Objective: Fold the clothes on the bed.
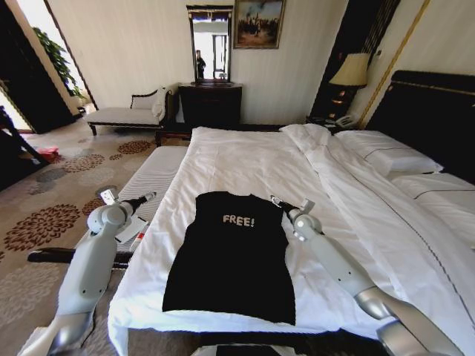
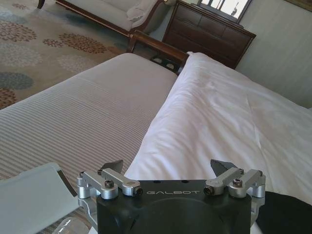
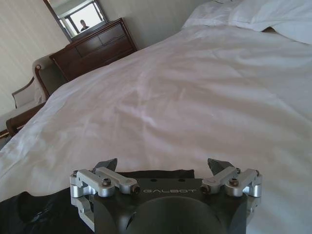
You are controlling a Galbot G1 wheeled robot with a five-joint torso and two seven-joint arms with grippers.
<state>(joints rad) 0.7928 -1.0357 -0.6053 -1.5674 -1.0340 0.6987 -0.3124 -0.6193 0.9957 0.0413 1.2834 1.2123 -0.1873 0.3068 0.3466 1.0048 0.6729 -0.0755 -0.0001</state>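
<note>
The clothes, a black T-shirt (image 1: 231, 256) with white "FREE!" lettering, lie flat on the bed (image 1: 245, 159) near its foot, collar toward the dresser and sides tucked into a narrow shape. My left gripper (image 1: 150, 196) hovers open off the shirt's upper left, over the gap between the bed and the bench. In the left wrist view the gripper (image 2: 167, 165) is empty, with the shirt (image 2: 287, 214) just beside it. At the shirt's upper right corner, my right gripper (image 1: 275, 199) is open. The right wrist view has that gripper (image 3: 162, 165) low over the shirt's edge (image 3: 29, 214).
A narrow bench with a striped white cushion (image 1: 152, 174) runs along the bed's left side, with small items (image 1: 132, 230) on its near end. Pillows (image 1: 386, 156) lie at the right by the dark headboard. A dresser with mirror (image 1: 210, 104) and a chaise (image 1: 126, 111) stand beyond.
</note>
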